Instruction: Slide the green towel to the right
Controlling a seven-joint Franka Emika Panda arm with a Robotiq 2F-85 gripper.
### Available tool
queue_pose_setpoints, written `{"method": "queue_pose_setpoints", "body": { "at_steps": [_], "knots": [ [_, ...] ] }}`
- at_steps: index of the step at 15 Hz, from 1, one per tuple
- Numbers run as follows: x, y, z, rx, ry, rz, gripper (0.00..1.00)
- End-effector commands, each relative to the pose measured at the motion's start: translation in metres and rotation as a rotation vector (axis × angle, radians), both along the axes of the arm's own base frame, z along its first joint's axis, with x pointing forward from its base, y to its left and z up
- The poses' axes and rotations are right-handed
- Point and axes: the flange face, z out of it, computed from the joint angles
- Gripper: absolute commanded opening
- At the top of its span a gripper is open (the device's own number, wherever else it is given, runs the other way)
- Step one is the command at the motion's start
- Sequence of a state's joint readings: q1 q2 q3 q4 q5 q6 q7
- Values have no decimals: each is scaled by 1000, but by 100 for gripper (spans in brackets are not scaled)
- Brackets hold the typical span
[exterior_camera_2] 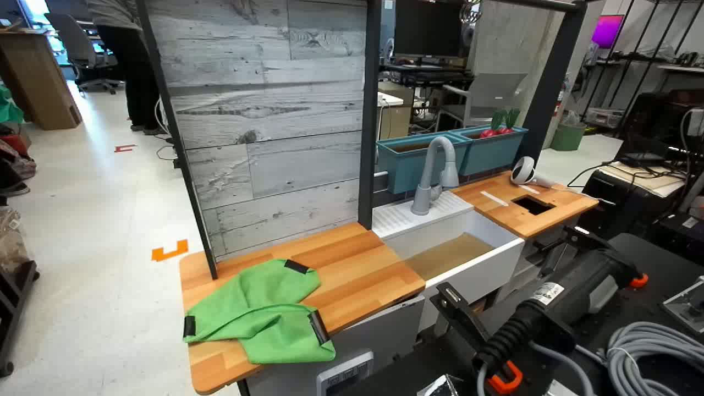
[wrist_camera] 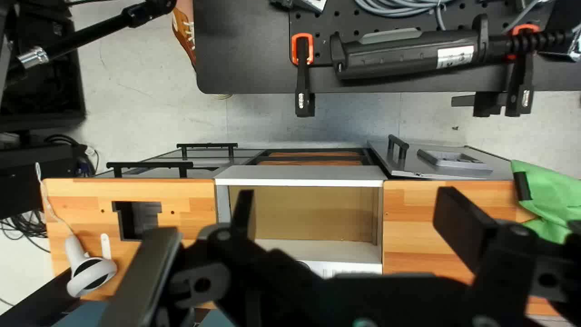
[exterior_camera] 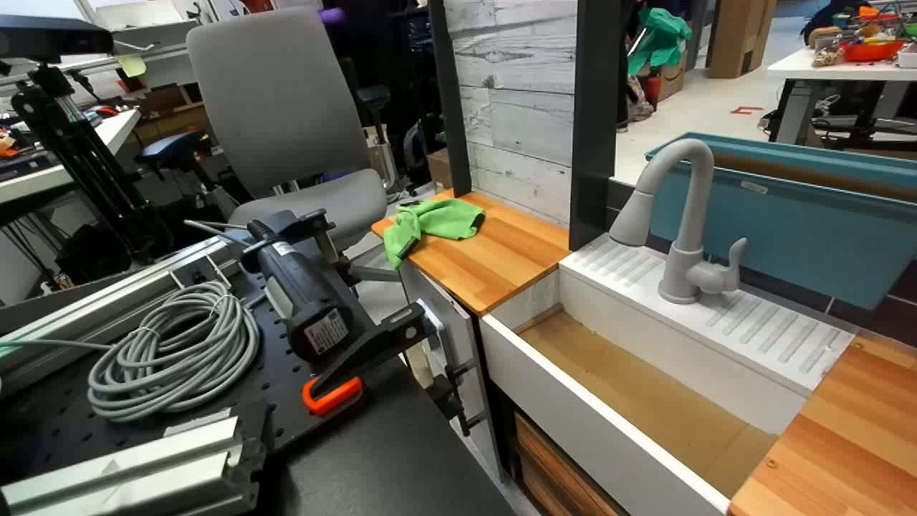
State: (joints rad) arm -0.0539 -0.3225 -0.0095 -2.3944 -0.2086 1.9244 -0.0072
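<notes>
The green towel [wrist_camera: 550,194] lies outside the claw [wrist_camera: 349,209] (its jaws wide apart).

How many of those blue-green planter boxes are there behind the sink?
2. In an exterior view, the nearer planter stands behind the grey tap; the farther planter, with red vegetables in it, is next to it. More could be hidden.

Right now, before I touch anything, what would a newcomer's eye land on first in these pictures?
Most likely the bright green towel, rumpled on the wooden counter, with part of it hanging over the edge. Next, probably the curved gray faucet standing at the back of the white sink, with blue-green planters behind it. A coil of gray cable on the black pegboard also stands out.
</notes>
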Motion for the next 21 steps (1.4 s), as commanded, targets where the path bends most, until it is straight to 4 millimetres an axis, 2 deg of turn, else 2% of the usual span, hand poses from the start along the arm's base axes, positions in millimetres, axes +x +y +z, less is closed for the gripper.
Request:
{"method": "queue_pose_setpoints", "body": {
  "at_steps": [1, 9, 11, 15, 18, 21],
  "knots": [
    [0, 0, 0, 0, 0, 0, 100],
    [0, 0, 0, 0, 0, 0, 100],
    [10, 11, -10, -19, 4, -6, 100],
    [36, 59, -53, -42, -20, 6, 100],
    [58, 114, -102, -38, -25, 54, 100],
    [70, 175, -156, -34, -12, 124, 100]
  ]
}}
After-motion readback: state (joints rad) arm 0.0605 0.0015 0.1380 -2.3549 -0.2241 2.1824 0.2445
